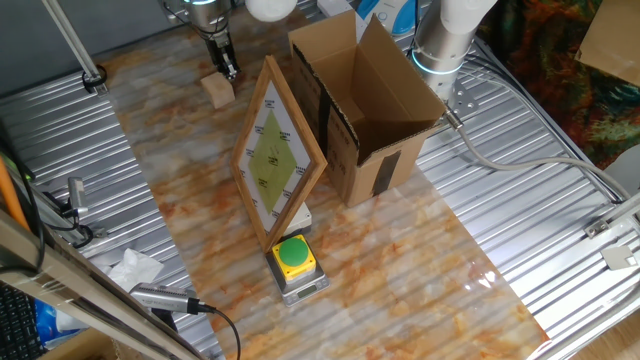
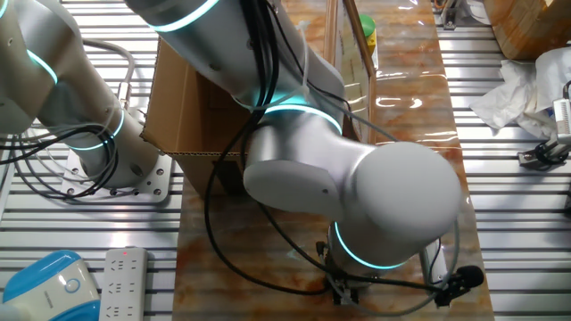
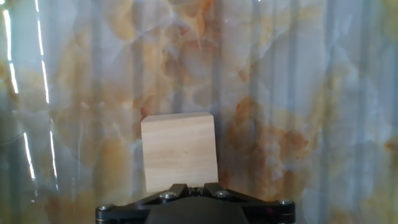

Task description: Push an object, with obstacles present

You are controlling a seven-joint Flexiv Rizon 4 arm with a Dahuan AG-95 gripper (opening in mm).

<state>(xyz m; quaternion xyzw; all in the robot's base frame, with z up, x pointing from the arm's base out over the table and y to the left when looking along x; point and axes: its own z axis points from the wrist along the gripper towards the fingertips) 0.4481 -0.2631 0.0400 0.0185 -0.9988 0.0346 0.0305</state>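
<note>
The object, a small light-tan wooden cube, sits on the marbled tabletop at the far end. My gripper stands just behind it, fingers closed together with nothing between them. In the hand view the fingertips meet at the cube's near face, and I cannot tell whether they touch it. The obstacles lie to the right and nearer the camera: a wooden-framed white board with a yellow-green diamond stands on edge, an open brown cardboard box sits beside it, and a yellow-and-green push-button rests on its grey base. The arm hides the cube in the other fixed view.
Ribbed metal surfaces flank the marbled strip on both sides. My arm's base stands behind the box. Crumpled paper and cables lie at the left edge. A power strip is near the arm base.
</note>
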